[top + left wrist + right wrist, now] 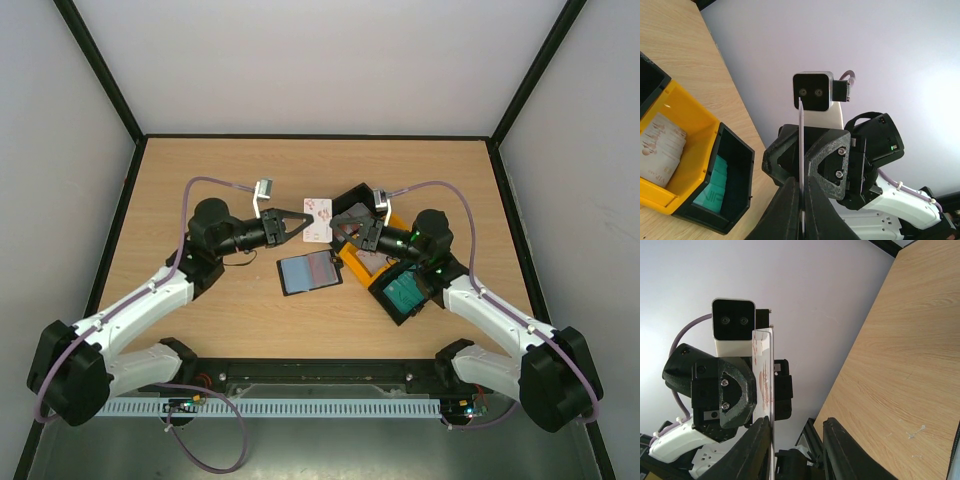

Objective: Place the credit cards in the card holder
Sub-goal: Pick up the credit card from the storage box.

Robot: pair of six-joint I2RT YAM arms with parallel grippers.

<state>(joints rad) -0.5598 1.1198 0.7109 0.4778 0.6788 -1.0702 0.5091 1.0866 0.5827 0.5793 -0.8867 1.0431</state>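
While card holder (pixel 308 271) lies open on desk (pixel 200 190), its fill unclear, teal cards (pixel 715 187) sit in black bin (pixel 737 150) alongside. Farther: left claw (pixel 303 226) clamped on red-and-white card (pixel 317 220); right claw (pixel 796 430) spread open beside it. Judged: handover stage, most cards left to load.
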